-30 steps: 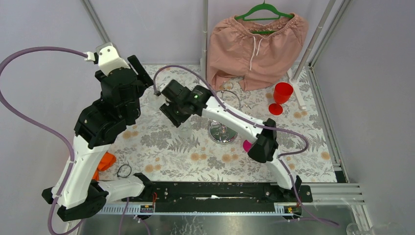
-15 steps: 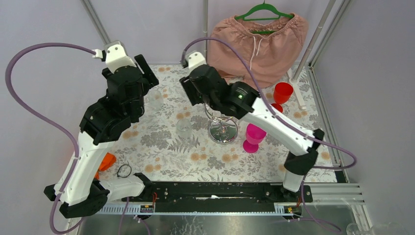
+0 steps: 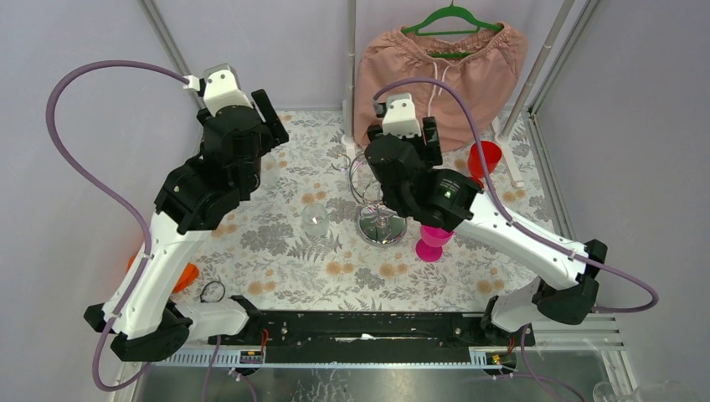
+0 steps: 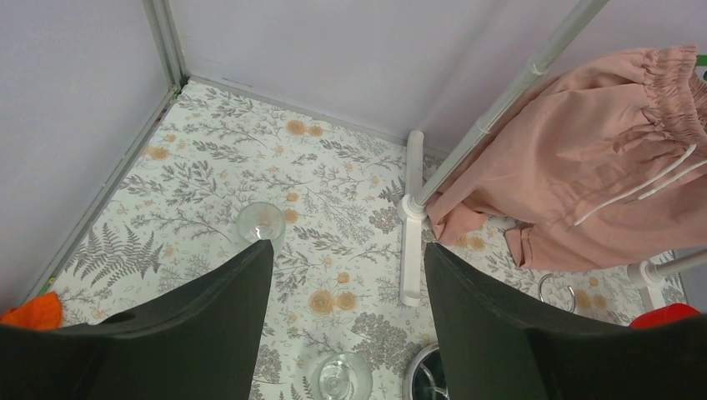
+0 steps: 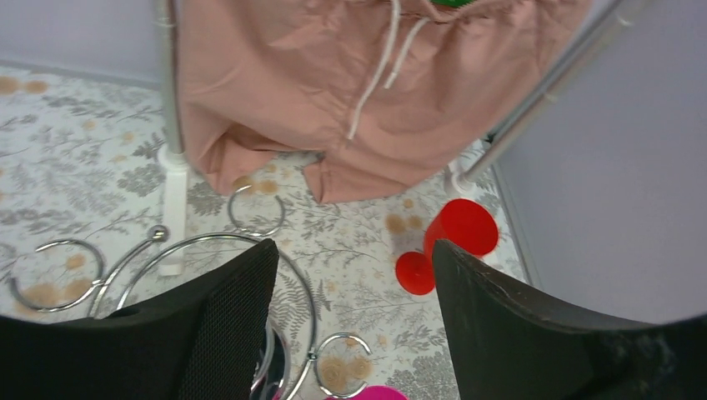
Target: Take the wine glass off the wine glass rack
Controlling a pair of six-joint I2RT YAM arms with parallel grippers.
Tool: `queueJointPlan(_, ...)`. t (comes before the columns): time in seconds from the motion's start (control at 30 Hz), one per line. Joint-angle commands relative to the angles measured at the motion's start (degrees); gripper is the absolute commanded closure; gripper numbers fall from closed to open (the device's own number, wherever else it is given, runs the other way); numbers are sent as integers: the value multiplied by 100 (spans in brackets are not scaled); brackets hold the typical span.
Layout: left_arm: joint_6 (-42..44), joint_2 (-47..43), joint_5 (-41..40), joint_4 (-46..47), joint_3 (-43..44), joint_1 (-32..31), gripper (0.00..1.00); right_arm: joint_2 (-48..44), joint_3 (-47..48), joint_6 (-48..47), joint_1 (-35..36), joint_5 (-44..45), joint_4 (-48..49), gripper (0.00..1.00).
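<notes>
**Clear glass stands off the rack; both grippers empty**

The wine glass rack [image 3: 380,226] stands mid-table on its mirrored base, and the wire loops that show in the right wrist view carry nothing. The clear wine glass [image 3: 315,219] stands on the floral table cover [image 3: 276,251], near the base on its left and apart from it. Its long axis runs straight up from the table. From above I cannot tell whether rim or foot is uppermost. A pink wine glass [image 3: 433,239] stands just beside the base on the other side.

The right gripper [image 5: 354,250] hangs over the rack, fingers spread with nothing between them. The left gripper [image 4: 346,262] is likewise spread and empty.

The glass looks light, stiff, smooth-walled and probably brittle, and top-heavy on a narrow stem. The safer hold would be the stem or low on the bowl, squeezed gently, since a pinch at the thin rim could slip or crack it.
</notes>
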Motion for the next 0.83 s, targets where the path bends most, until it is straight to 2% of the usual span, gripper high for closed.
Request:
queueJointPlan(0.0,-54,69,101,311,-12,-23,26,-456,-215,542,36,906,222,24)
queueJointPlan(0.27,-45,95,129,314,7,-23,26,-476,-224,654,37,725,-1,22)
queueJointPlan(0.67,-34,132,138,312,-16,-23,26,-399,-278,706,36,935,-184,23)
queueJointPlan(0.8,-37,123,133,305,-29,-22,26,-320,-89,1034,36,959,-582,17)
